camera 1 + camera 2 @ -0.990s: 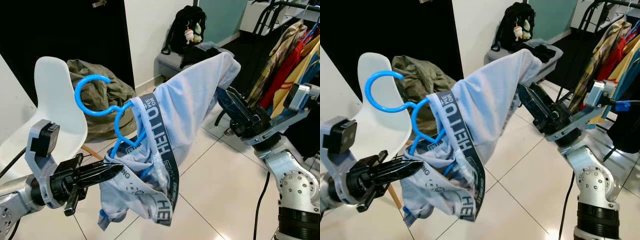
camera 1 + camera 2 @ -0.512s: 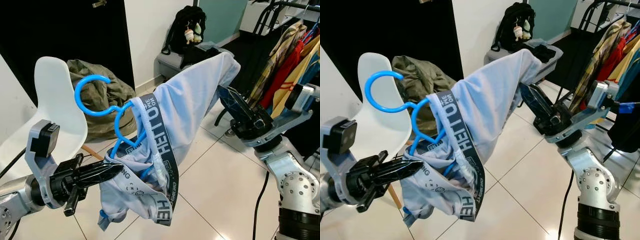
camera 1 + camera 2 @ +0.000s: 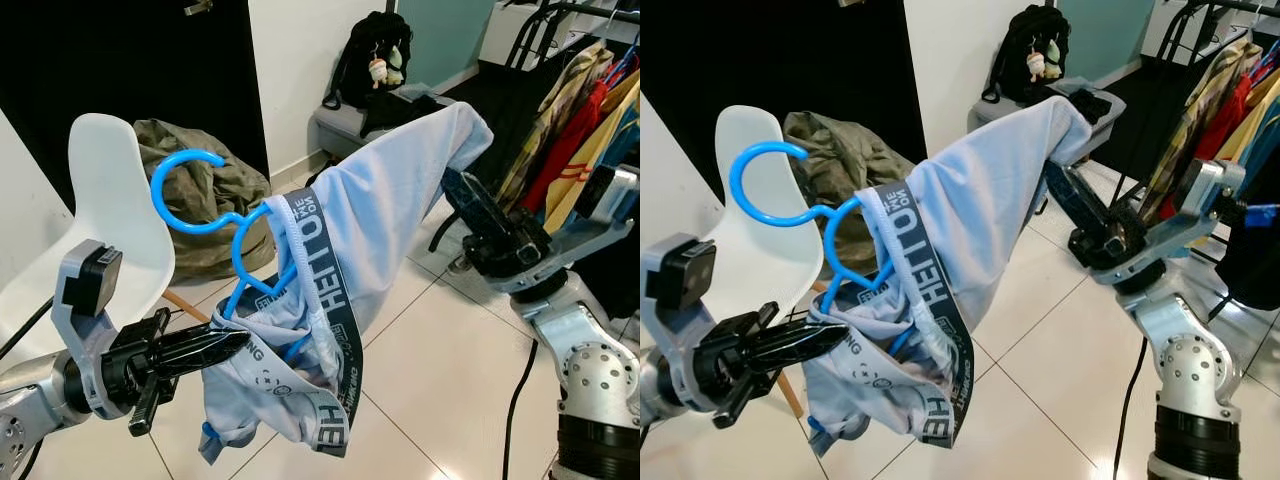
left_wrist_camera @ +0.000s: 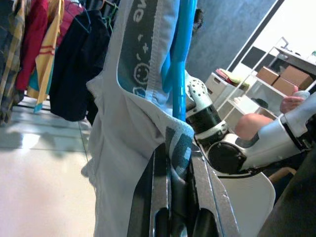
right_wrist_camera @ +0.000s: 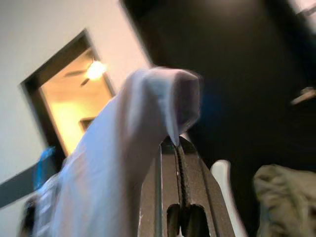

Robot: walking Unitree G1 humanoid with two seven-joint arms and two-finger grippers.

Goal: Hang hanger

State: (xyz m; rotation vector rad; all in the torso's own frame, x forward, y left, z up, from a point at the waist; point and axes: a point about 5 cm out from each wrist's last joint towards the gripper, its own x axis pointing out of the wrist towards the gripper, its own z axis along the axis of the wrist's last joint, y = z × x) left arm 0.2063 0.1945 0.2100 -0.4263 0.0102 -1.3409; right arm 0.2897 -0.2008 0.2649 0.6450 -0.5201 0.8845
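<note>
Bright, even indoor light – glare on the floor tiles (image 3: 470,370); the right wrist view is blurred, with a glowing ceiling lamp (image 5: 95,70)

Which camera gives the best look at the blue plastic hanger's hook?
The left eye view: the blue plastic hanger shows its whole open hook above the light blue underwear. The right eye view shows it too. The left wrist view shows just a blue strip; the right wrist view, a blur.
</note>
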